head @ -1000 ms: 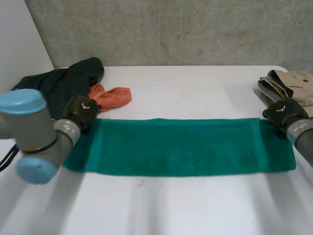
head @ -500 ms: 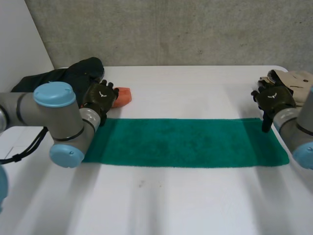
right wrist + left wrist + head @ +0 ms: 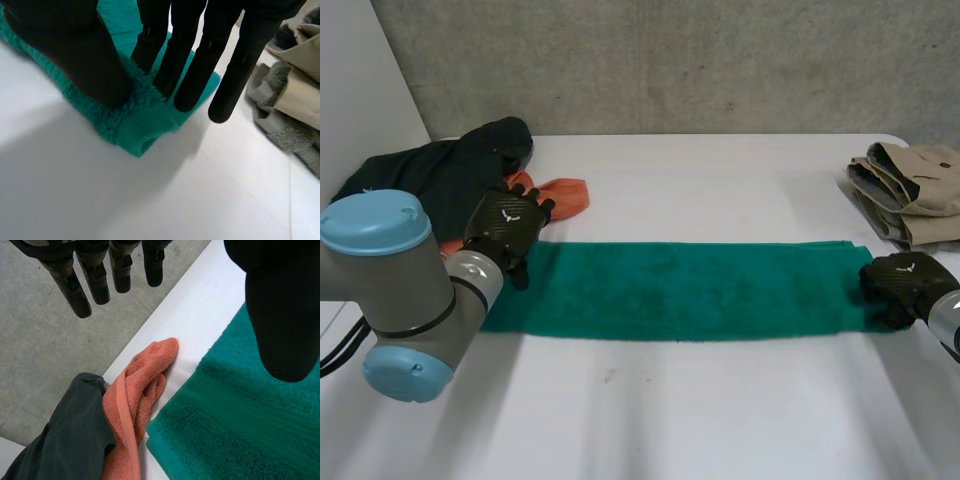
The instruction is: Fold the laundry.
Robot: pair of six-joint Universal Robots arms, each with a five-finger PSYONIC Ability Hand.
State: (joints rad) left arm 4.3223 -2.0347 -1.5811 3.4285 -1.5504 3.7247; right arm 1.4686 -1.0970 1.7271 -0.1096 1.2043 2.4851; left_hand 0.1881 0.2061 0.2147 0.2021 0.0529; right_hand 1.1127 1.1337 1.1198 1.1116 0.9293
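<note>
Where the towel lies: a green towel (image 3: 690, 290) stretches as one long, narrow band across the middle of the white table (image 3: 700, 420), flat, running from the robot's left side to its right.
Towel's right end: the right hand (image 3: 900, 283) is closing on it, just short of the end corner.
Right hand's state: in the right wrist view its fingers (image 3: 195, 65) are straight and slightly fanned. Most fingertips are set down on the towel's pile, and the outermost one is out over bare table. The thumb presses into the cloth beside them, with a low hump of towel between thumb and fingers. Thumb and fingers are closing on the cloth.
Towel's left end: the left hand (image 3: 507, 222) is over the far corner of this end.
Left hand's state: in the left wrist view its fingers (image 3: 80, 285) hang straight and apart, holding nothing, and the thumb is above the towel's edge.
Just beyond the left end: a crumpled orange cloth (image 3: 560, 195) lies just beside the towel's far corner.
Further left: a dark garment (image 3: 440, 170) is heaped at the table's far left corner, touching the orange cloth.
Far right: a stack of folded beige clothes (image 3: 915, 185) sits near the right hand, apart from the towel.
Left arm: its grey joint with light-blue caps (image 3: 390, 290) is at the near left.
Behind the table: a grey concrete wall (image 3: 670, 60).
</note>
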